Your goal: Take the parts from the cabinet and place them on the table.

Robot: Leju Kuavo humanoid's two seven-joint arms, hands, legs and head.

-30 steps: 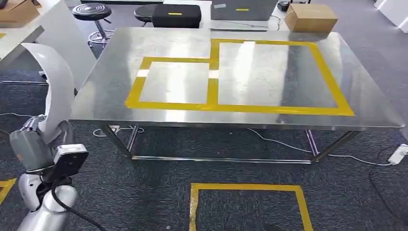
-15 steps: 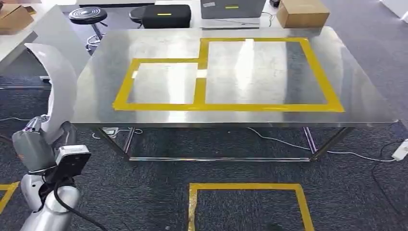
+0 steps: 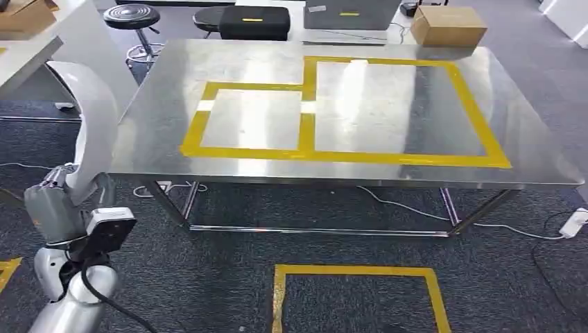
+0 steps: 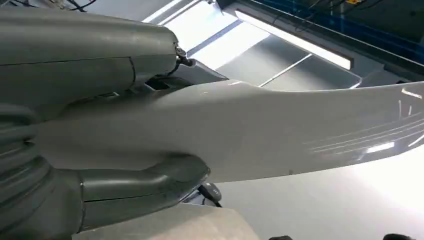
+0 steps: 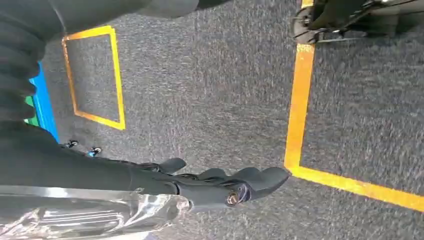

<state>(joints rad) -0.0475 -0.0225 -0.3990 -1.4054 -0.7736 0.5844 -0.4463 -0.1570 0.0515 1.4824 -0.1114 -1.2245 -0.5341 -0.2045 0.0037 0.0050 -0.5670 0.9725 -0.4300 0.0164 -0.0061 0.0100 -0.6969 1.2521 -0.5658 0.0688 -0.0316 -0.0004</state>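
Note:
A large white curved part [image 3: 93, 118] stands upright at the left, off the table's left corner. My left hand [image 3: 52, 208] grips its lower end. In the left wrist view the grey thumb and fingers of the left hand [image 4: 75, 70] clamp the white part [image 4: 280, 130] from both sides. The steel table [image 3: 347, 173], marked with yellow tape frames [image 3: 305, 118], stands ahead with nothing on it. My right hand [image 5: 215, 187] hangs over the carpet with its dark fingers stretched out along something clear and shiny [image 5: 80, 217]. Whether it holds that is unclear.
Behind the table are a black stool [image 3: 135, 17], a black case [image 3: 253, 23], a grey case [image 3: 350, 14] and a cardboard box [image 3: 447, 26]. A white bench [image 3: 41, 48] stands far left. A yellow floor square [image 3: 357, 298] lies before the table; cables and a power strip [image 3: 575, 222] lie beneath.
The whole view swayed left and came back, so the camera moved. My left hand and the white part sit slightly further right and higher than a second ago.

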